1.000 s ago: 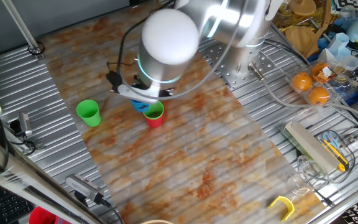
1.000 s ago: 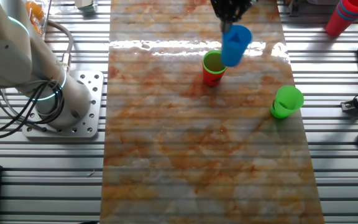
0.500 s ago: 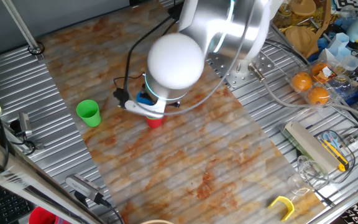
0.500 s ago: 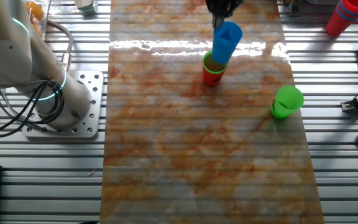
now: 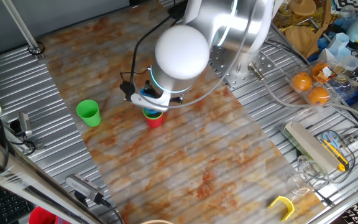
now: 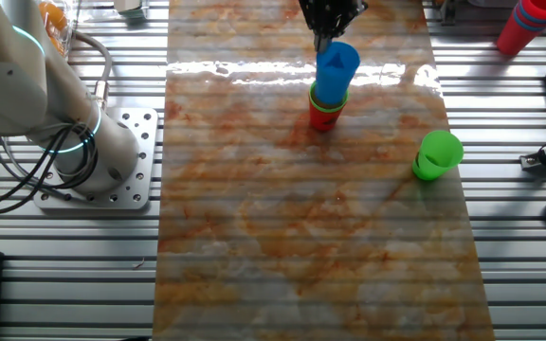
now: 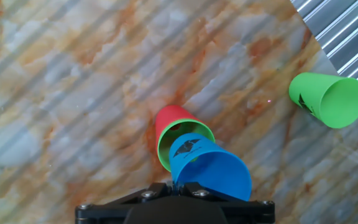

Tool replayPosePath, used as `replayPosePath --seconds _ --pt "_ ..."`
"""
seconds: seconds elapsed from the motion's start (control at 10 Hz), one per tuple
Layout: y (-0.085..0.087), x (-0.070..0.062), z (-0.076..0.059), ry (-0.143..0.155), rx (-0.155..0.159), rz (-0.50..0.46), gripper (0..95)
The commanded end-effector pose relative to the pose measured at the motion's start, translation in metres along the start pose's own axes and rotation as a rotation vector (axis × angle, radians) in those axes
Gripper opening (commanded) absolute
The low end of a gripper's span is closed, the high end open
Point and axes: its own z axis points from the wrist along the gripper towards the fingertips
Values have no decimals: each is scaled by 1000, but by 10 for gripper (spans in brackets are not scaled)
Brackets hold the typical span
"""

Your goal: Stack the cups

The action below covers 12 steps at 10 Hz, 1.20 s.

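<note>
Blue cup (image 6: 336, 71): pinched at its rim by the hand (image 6: 328, 21), fingers closed on the wall, its base lowered into the green cup (image 7: 178, 142) nested inside the red cup (image 6: 323, 117), mid-desk (image 6: 301, 237). The hand view and one fixed view show the blue cup's base inside the green rim; the other fixed view has the arm (image 5: 185, 53) covering most of the stack. Second green cup (image 6: 437, 155): upright, alone, well apart near the desk edge. Hand descends from above, fingers pointing down.
</note>
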Motion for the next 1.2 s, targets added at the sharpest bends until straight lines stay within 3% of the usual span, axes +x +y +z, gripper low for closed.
replayPosePath --seconds 0.1,0.2,0.3,0.4,0.5,0.7,0.9,1.2 --pt "1 1 1 -1 0 5 0" --pt "2 1 3 1 0 9 0" --pt "2 2 4 1 1 8 190" --pt "2 2 4 0 0 8 190" --pt "2 1 3 -2 1 11 380" --pt "-2 -3 -4 -6 4 16 380" --pt "-23 -14 -19 -1 18 12 380" --pt "-72 -21 -5 7 49 2 380"
